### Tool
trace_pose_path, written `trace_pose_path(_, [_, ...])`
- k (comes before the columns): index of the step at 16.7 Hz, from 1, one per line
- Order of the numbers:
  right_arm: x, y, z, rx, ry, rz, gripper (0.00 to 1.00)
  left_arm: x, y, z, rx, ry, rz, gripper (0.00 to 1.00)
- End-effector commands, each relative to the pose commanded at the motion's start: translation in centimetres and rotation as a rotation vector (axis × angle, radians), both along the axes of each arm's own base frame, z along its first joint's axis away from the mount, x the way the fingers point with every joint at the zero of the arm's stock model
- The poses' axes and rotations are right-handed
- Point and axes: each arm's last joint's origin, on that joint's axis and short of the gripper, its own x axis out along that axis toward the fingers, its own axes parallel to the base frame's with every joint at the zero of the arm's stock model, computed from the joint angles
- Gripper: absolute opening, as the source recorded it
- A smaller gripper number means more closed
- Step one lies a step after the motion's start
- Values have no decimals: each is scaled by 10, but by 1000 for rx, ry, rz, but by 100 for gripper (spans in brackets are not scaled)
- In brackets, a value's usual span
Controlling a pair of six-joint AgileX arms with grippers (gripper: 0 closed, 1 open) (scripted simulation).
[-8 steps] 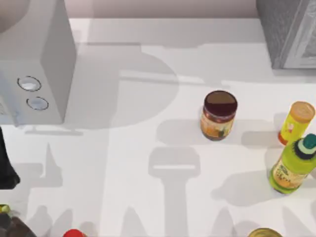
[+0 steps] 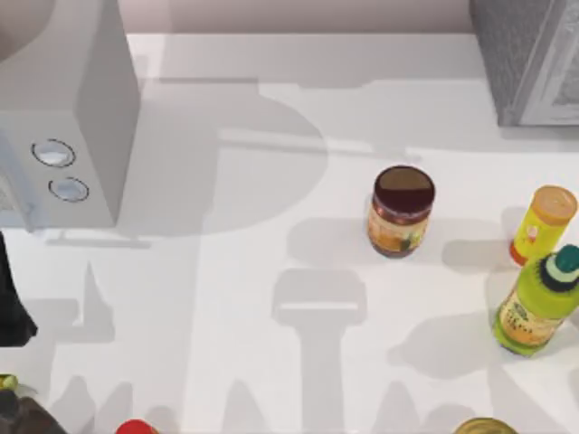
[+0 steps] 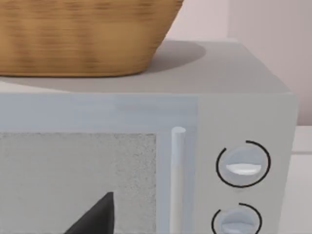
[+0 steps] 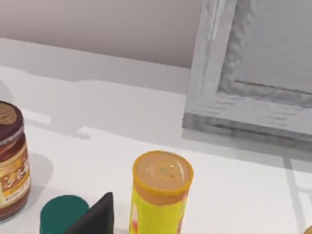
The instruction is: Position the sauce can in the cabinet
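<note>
The sauce can (image 2: 401,210) stands upright on the white table, right of centre, with a maroon-brown lid and an orange-red label. It also appears in the right wrist view as the sauce can (image 4: 9,165). The cabinet (image 2: 529,59), a dark grey speckled box with a lighter framed door (image 4: 258,73), sits at the far right corner, door shut. A dark part of my right gripper (image 4: 95,217) shows close to the bottles, apart from the can. My left arm (image 2: 11,298) is at the table's left edge, and my left gripper (image 3: 97,217) faces the pale grey box.
A yellow bottle with an orange cap (image 2: 543,223) and a green-yellow bottle with a teal cap (image 2: 538,303) stand right of the can. A pale grey box with two round buttons (image 2: 63,117) fills the far left, a wicker basket (image 3: 83,34) on top. Small items line the front edge.
</note>
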Motion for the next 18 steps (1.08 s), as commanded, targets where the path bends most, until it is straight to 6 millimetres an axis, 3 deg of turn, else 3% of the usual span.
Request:
trace_pose_path(5, [25,11,42,-167,118,256,100,0,0,0,0,0,0,100])
trace_pose_path(10, [83,26,74,-321,230,563,100,0,0,0,0,0,0,100])
trace_pose_path(14, [148,39,71,-392,301,818,100,0,0,0,0,0,0,100])
trace_pose_path(18, [211,52,40,-401,337,1049,100,0,0,0,0,0,0,100])
